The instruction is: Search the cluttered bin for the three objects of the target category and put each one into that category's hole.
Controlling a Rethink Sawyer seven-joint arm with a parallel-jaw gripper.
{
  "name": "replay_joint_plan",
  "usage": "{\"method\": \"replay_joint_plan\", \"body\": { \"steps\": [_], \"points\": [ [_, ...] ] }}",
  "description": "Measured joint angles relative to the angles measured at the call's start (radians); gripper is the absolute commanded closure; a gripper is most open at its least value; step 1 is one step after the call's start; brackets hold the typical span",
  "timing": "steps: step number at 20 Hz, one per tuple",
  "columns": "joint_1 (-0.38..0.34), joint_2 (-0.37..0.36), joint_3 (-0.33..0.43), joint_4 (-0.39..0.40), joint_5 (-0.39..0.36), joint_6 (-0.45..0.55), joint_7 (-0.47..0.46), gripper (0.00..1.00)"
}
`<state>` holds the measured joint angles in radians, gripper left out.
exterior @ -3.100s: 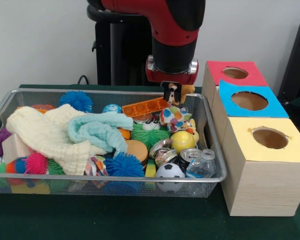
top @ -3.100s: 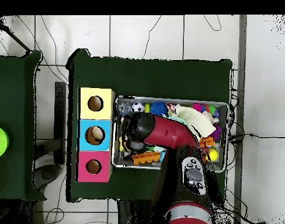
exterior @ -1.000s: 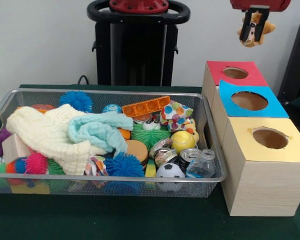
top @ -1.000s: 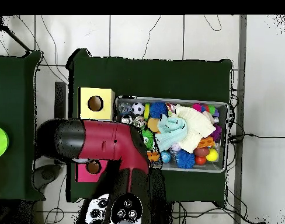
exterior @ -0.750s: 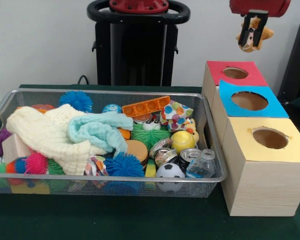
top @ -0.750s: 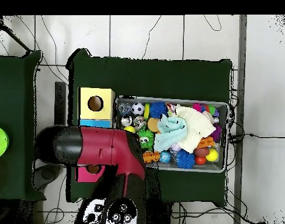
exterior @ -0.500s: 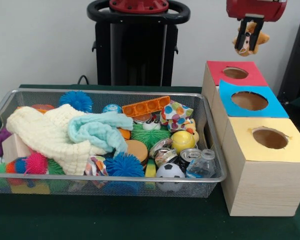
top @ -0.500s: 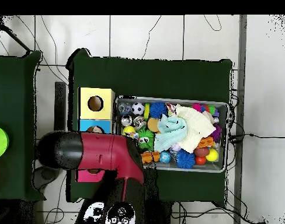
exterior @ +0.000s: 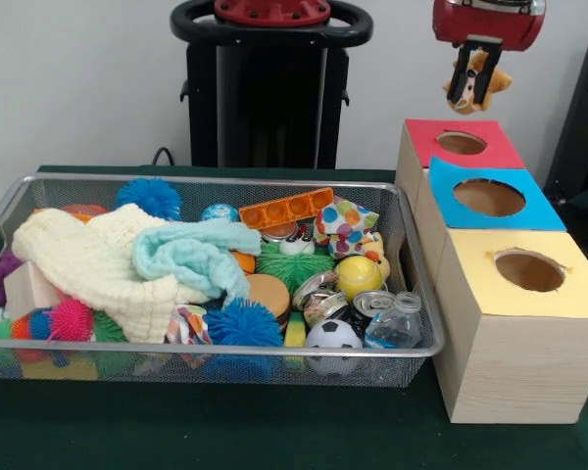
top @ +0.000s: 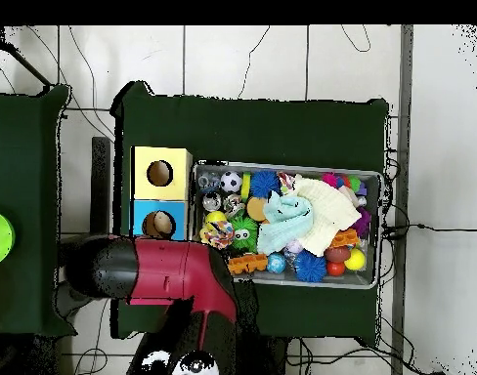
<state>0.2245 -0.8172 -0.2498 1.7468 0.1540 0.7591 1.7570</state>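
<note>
Gripper: I see the gripper [exterior: 467, 86] hanging in the air above the red-topped box [exterior: 463, 145], its black fingers pinching a small plush toy [exterior: 480, 74].
Plush toy: tan and brown, held clear of every surface, just above and slightly behind the red box's hole [exterior: 461, 143]; I cannot make out what animal it is.
Arm: from overhead I see the red and black arm [top: 150, 271] lying across the red box and hiding it.
Boxes: three wooden boxes in a row beside the bin; red top farthest from my front camera, blue-topped box [exterior: 490, 196] in the middle, yellow-topped box [exterior: 529, 274] nearest. Each has one round hole.
Bin: wire mesh basket [exterior: 216, 354] on the green table cover [exterior: 274, 431], just beside the boxes.
Bin contents, cloth: cream blanket [exterior: 88, 264] with a pale blue cloth [exterior: 191, 257] lying on it.
Bin contents, balls: blue spiky ball [exterior: 243, 323], yellow ball [exterior: 358, 275], small soccer ball [exterior: 332, 338].
Bin contents, other: orange studded bar [exterior: 284, 209], spotted soft toy [exterior: 343, 227], tin can [exterior: 372, 303], small clear bottle [exterior: 397, 323].
</note>
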Motion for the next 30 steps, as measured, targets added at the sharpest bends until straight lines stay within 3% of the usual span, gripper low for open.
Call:
{"method": "replay_joint_plan", "body": {
  "steps": [7,20,30],
  "points": [
    [0.02,0.002,-0.012,0.041,0.0,-0.073,0.0,1.0],
    [0.024,0.03,-0.012,0.153,0.001,-0.295,0.0,1.0],
    [0.024,0.051,-0.009,0.225,0.002,-0.336,0.0,1.0]
  ]
}}
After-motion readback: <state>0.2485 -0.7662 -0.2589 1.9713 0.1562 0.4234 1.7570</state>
